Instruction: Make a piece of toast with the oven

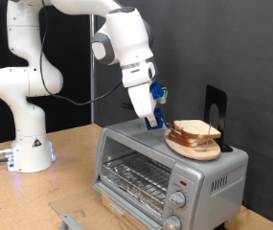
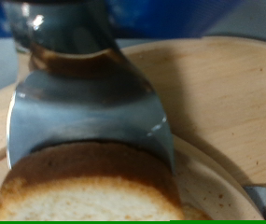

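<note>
While the arm leans down over the oven (image 1: 165,168), the end effector (image 1: 156,121) hangs just beside the round wooden plate (image 1: 195,149) that stands on the oven's flat top, on the side of the plate toward the exterior view's left. On this plate lie slices of bread, and the piece of toast (image 1: 194,129) is the upper one, with pale crumb and a tan crust. In the wrist view a metal utensil held by the gripper fills much of the picture and its end is very near the crust of the piece of toast (image 2: 86,191), with the plate (image 2: 235,103) behind; whether it already touches the bread I cannot tell. Whether the fingers are spread or pressed together I also cannot tell; no bread shows between them.

I judge that the step in hand is the picking up of a slice from the plate. The oven door is open, folded down, and through the opening only the wire rack (image 1: 136,175) shows, so no bread is inside yet. A black stand (image 1: 216,110) rises behind the plate. The next move calls for a gentle, well-centred grip on the crust, since soft bread can tear or slide on the slice below.
</note>
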`<state>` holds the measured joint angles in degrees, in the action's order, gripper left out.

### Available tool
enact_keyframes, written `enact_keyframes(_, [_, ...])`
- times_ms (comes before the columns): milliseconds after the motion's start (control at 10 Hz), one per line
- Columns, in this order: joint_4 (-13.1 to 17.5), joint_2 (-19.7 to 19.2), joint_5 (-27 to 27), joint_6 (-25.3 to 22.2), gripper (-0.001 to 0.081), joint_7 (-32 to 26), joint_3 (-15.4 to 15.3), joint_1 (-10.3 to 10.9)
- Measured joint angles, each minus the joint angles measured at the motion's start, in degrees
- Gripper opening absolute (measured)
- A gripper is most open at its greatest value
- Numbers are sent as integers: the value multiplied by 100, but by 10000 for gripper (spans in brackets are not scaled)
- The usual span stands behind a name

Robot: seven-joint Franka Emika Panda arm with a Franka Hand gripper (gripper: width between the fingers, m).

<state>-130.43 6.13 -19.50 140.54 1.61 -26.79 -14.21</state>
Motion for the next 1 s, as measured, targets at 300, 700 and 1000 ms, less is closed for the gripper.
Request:
enact_keyframes(300, [-46,-26,97,226,403,439,-12,-14])
enact_keyframes(700, [-39,-57,121,232,403,554,-6,-61])
enact_keyframes(1000, [-12,-57,-246,232,403,204,-6,-55])
